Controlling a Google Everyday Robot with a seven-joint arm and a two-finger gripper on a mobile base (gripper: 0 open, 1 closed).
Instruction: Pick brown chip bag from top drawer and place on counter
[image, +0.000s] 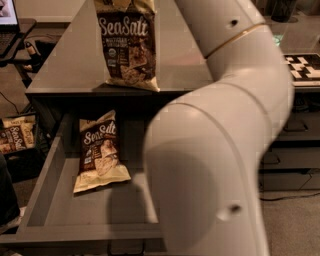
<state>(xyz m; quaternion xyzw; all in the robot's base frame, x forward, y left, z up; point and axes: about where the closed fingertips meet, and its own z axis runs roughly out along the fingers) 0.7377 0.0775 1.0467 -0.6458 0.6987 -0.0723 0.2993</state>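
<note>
Down in the top drawer (65, 220), toward its back-left corner, the brown chip bag (100, 152) is lying flat & face up, "Sea Salt" lettering readable, near the left wall w/ bare grey floor in front of it. Drawer is standing open below the front edge of the counter (65, 70). A second Sea Salt bag (127, 45) is standing upright on that counter, near the front edge, almost directly above the one in the drawer.

I'm looking past the robot's white arm (215, 150), which is filling the whole right half of my view & hiding the drawer's right side. The gripper is closed.

I'm reading this as the place phase: bag in the drawer is sitting untouched, the standing one lifted & now being set on the counter.

Next move, as I'm judging it: I'm needing the gripper opened to let go of the standing bag on the counter. Bag is looking soft & puffy. After that I'm lifting clear of the standing bag, not against it, since that one seems easy to tip.
</note>
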